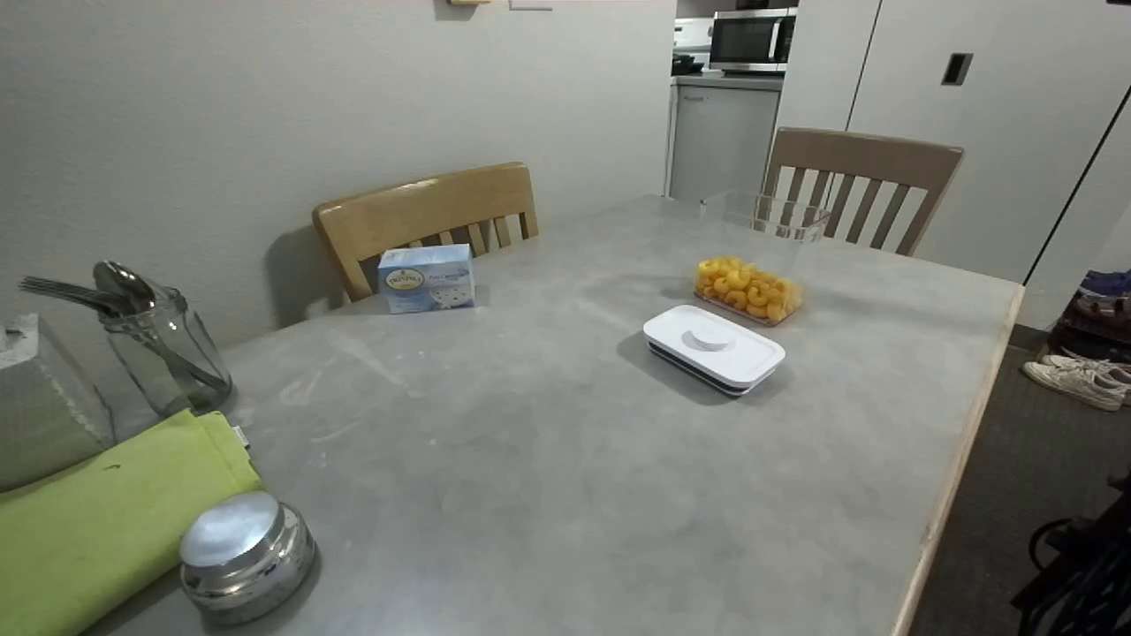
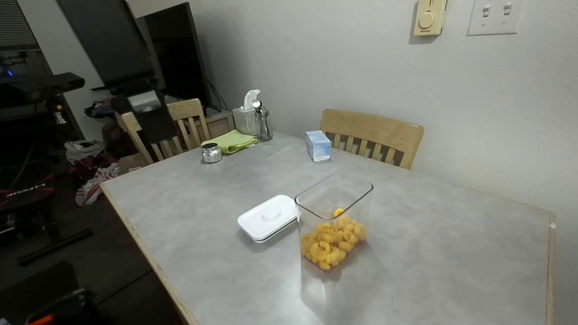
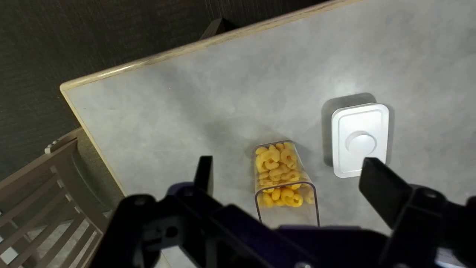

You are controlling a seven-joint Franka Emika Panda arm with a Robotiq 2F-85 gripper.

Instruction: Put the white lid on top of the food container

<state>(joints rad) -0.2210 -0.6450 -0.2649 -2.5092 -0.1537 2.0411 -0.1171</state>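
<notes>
— In which state is the pincer (image 3: 288, 167) seen?
— It is spread wide, with the fingers (image 3: 203, 173) well separated.
— And where is the white lid (image 3: 359, 139) placed?
— It is laid flat on the worktop (image 3: 186, 111), near the food container (image 3: 286, 184), both apart from the pincer. The container is placed closer to the corner seen in the wrist view.

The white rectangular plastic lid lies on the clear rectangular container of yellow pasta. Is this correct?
The place is wrong: the white rectangular plastic lid lies on the grey table, beside the clear rectangular container of yellow pasta, as the wrist view shows.
</notes>
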